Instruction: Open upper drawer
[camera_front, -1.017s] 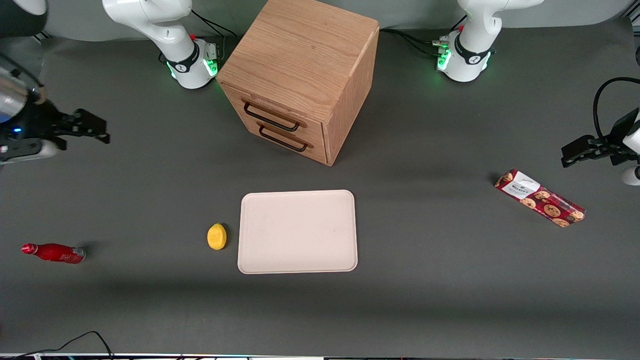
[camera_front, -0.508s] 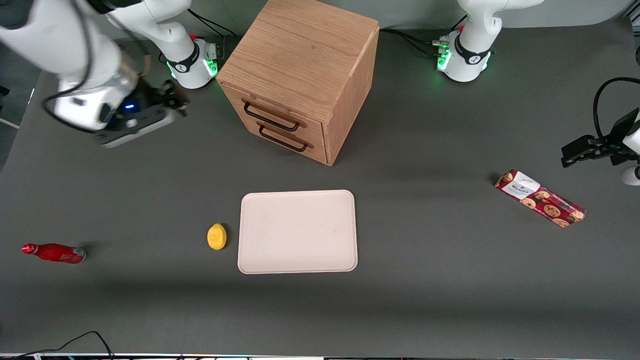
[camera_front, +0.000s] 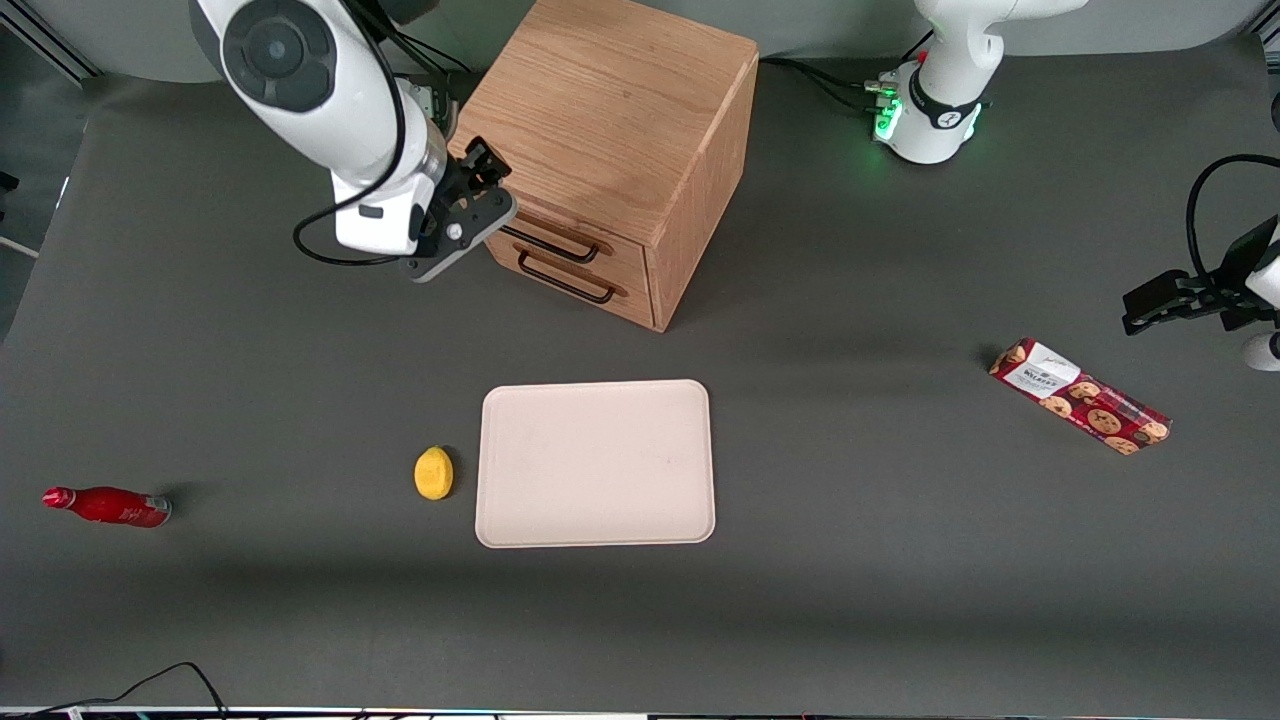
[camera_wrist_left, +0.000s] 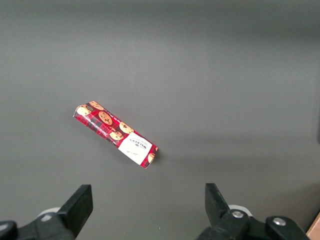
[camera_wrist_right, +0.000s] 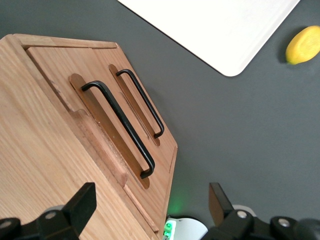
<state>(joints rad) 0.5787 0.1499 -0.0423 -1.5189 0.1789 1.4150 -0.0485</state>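
Observation:
The wooden cabinet stands at the back middle of the table. Its upper drawer is shut, with its black bar handle above the lower drawer's twin handle. My right gripper is open and empty. It hovers at the cabinet's front corner on the working arm's side, higher than the upper drawer, and covers one end of the upper handle. In the right wrist view the upper handle and the lower handle both show, and the gripper stands apart from them over the cabinet's top edge.
A cream tray lies nearer the front camera than the cabinet, with a yellow lemon beside it. A red bottle lies toward the working arm's end. A red cookie box lies toward the parked arm's end.
My right arm has swung in from the working arm's end of the table to the cabinet's front corner. The drawers have not moved.

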